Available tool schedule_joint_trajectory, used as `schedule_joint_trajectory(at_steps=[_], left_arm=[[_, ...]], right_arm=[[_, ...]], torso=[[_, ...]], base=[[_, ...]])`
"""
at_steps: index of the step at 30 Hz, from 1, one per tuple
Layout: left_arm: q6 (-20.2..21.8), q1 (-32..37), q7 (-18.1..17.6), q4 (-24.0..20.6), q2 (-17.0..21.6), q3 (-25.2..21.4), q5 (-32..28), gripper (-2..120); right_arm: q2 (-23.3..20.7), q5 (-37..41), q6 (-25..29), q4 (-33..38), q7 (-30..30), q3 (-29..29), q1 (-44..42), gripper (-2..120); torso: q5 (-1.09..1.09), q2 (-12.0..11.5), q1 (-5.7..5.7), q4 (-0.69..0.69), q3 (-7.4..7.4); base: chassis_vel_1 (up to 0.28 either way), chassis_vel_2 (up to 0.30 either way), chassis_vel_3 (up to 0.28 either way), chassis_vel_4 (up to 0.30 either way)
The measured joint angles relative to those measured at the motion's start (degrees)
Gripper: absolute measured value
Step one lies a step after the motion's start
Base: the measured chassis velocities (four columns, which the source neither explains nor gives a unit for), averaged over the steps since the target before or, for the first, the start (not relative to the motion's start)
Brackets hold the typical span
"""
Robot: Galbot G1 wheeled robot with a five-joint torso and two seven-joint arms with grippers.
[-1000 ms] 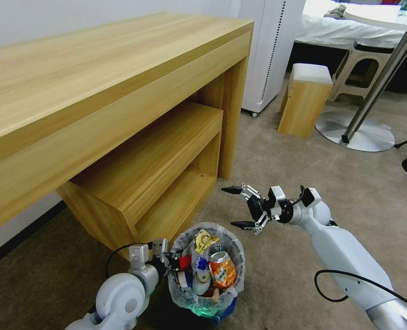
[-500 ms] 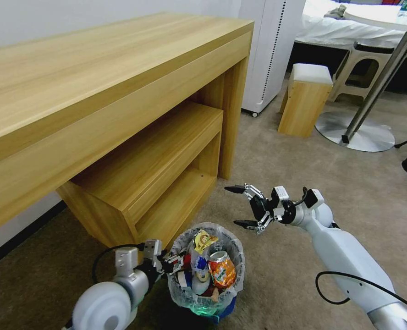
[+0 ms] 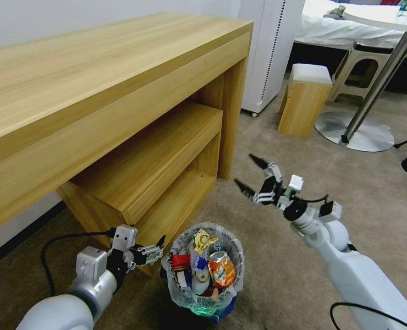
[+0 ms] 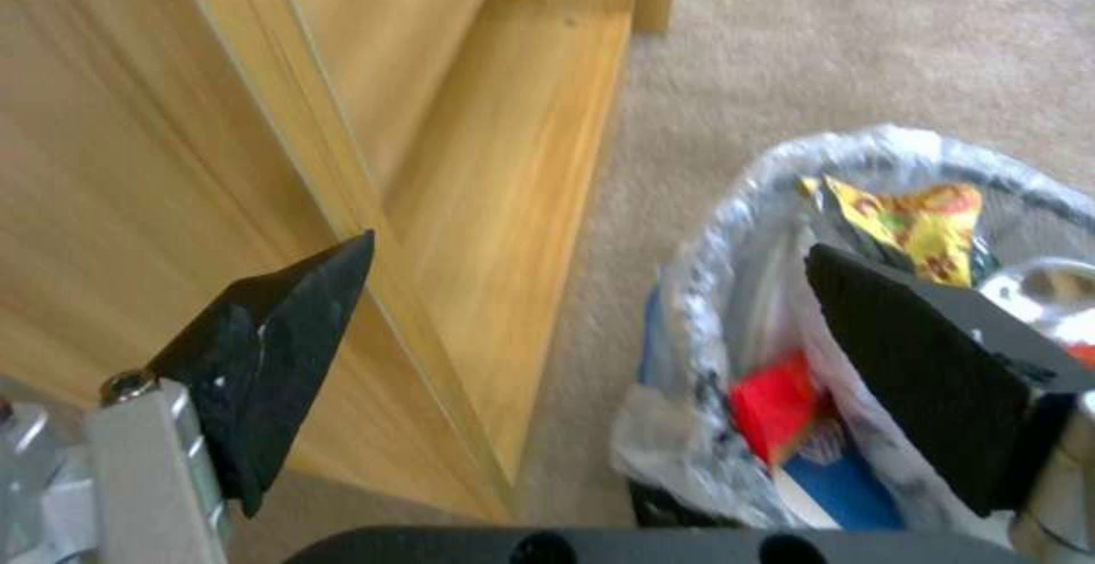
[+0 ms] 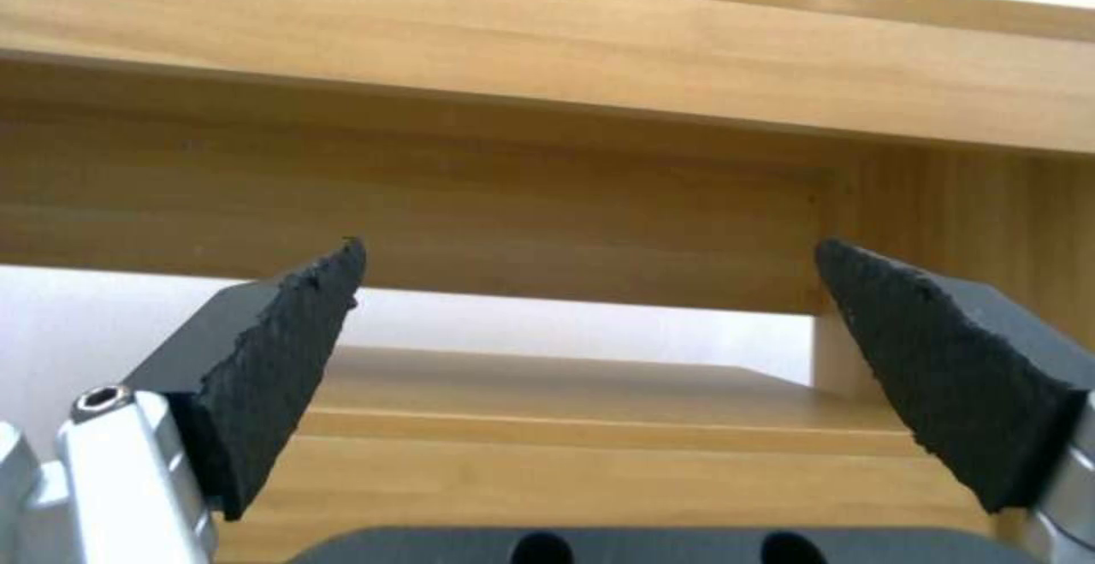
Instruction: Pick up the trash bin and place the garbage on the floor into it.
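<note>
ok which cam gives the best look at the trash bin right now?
Head view: the whole trash bin shows, liner rim and the garbage inside. Left wrist view catches part of the bin's rim beyond the open left gripper. Right wrist view faces the wooden desk.

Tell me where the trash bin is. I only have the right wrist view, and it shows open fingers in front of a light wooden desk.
Observer: The small round blue trash bin, lined with clear plastic, stands on the beige carpet floor, nearer the robot than the right gripper.
Operator: Is the left gripper holding it?
Observer: No. The left gripper is beside the bin's rim, fingers open, gripping nothing.
Operator: Anything in the bin?
Observer: Yes, a crushed orange can and a yellow wrapper among other litter.
</note>
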Motion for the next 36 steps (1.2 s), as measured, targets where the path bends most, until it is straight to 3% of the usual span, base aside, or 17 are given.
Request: schedule_joint_trajectory(at_steps=[2,6,10,11,17,27,33,36], left_arm=[[0.66,0.65,-0.12,0.02,0.07,0.36,-2.49,100],[0.65,1.76,0.95,0.09,0.24,-0.43,-1.64,100],[-0.34,5.82,3.1,0.23,0.86,-8.43,5.31,100],[-0.34,5.82,3.1,0.23,0.86,-8.43,5.31,100],[-1.03,12.09,2.57,0.34,0.53,-16.7,10.9,100],[-0.71,16.29,3.46,0.4,0.74,-23.74,14.37,100],[-4.06,15.79,4.26,0.42,-2.28,-27.94,18.8,100],[-7.4,14.14,4.81,0.45,-6.75,-28.97,19.33,100]], right_arm=[[-0.25,-0.72,0.11,0.7,-0.95,1.77,-1.39,100],[-0.55,-1.79,-0.11,2.51,1.24,3.17,-3.16,100],[-1.35,-6.55,-2.28,6.56,8.29,6.56,-8.35,100],[-1.35,-6.55,-2.28,6.56,8.29,6.56,-8.35,100],[-1.59,-9.25,0.66,6.18,14.74,8.26,-13.24,100],[-1.17,-10.66,3.04,4.82,14.87,8.34,-14.57,100],[-0.29,-11.19,4.32,3.02,15.34,7.06,-14.36,100],[0.13,-12.21,4.67,2.62,18.5,6.53,-15.33,100]], torso=[[0.0,0.0,0.0,0.0,0.0],[0.01,0.0,0.0,0.01,0.0],[0.0,0.0,0.0,-0.01,0.0],[0.0,0.0,0.0,-0.01,0.0],[0.01,0.0,0.0,0.0,0.0],[0.0,0.0,0.0,0.0,0.01],[0.0,-0.01,0.0,-0.01,0.0],[0.01,-0.01,0.0,0.0,0.01]], base=[[0.0,0.0,0.0,0.0],[0.0,0.0,0.0,0.0],[0.0,0.0,0.0,0.0],[0.0,0.0,0.0,0.0],[0.0,0.0,0.0,0.0],[0.0,0.0,0.0,0.0],[0.0,0.0,0.0,0.0],[0.0,0.0,0.0,0.0]])
